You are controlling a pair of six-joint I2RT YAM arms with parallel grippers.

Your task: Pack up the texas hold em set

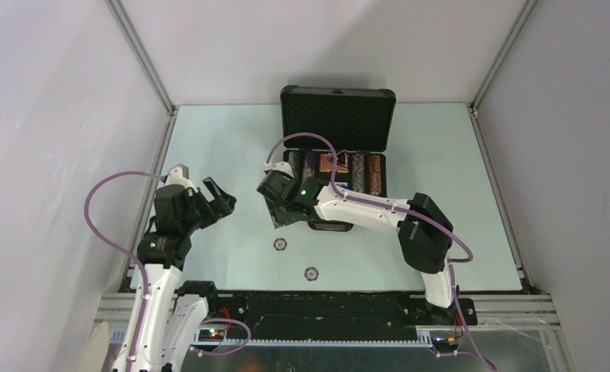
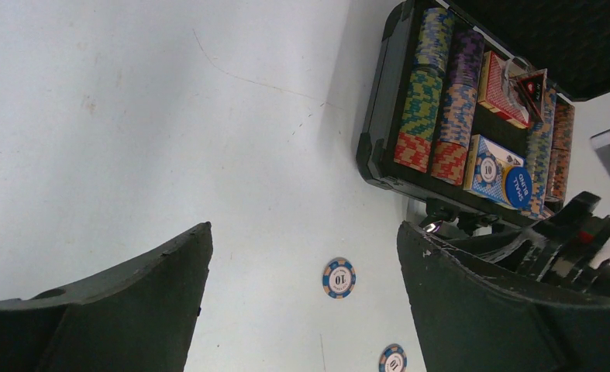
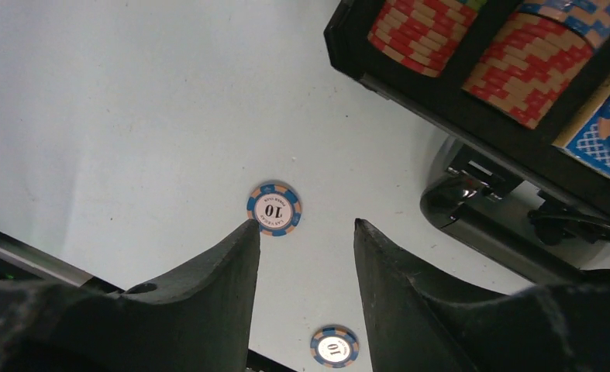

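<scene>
**Ana:** Since I can't see the pictures, what does the overhead view show?

**Ben:** A black case (image 1: pixel 334 225) sits open at twelve o'clock on the table (image 1: pixel 232 147), with its lid (image 1: pixel 338 116) standing upright. The right gripper (image 1: pixel 277 217) hangs just beside the case's seven o'clock corner. The left gripper (image 1: pixel 218 200) hovers well apart, at nine o'clock. A loose chip (image 1: pixel 280 244) lies at six o'clock from the right gripper. A second chip (image 1: pixel 311 273) lies nearer the arm bases.

**Ana:** And the left wrist view?

**Ben:** The jaws are spread wide with nothing between them. Both chips lie flat at six o'clock. The case is at two o'clock. Chip rows (image 2: pixel 422 101) fill its slots beside a red card deck (image 2: pixel 497 87), a dark triangular marker (image 2: pixel 532 84) and a blue button (image 2: pixel 518 186).

**Ana:** The right wrist view?

**Ben:** The jaws stand partly apart, empty, above bare table. The loose chip lies just beyond one fingertip, at eleven o'clock. The second chip is at six o'clock, and the case corner is at one o'clock.

**Ana:** How far along is the packing?

**Ben:** I'd judge it nearly done. Two chips have yet to go in, and the lid has yet to be closed.

**Ana:** Is anything unclear?

**Ben:** Overhead, the right arm covers the case's near left part. Both wrist views cut off the case's far side. I cannot tell what the marker rests on, or whether a free slot remains.
</scene>
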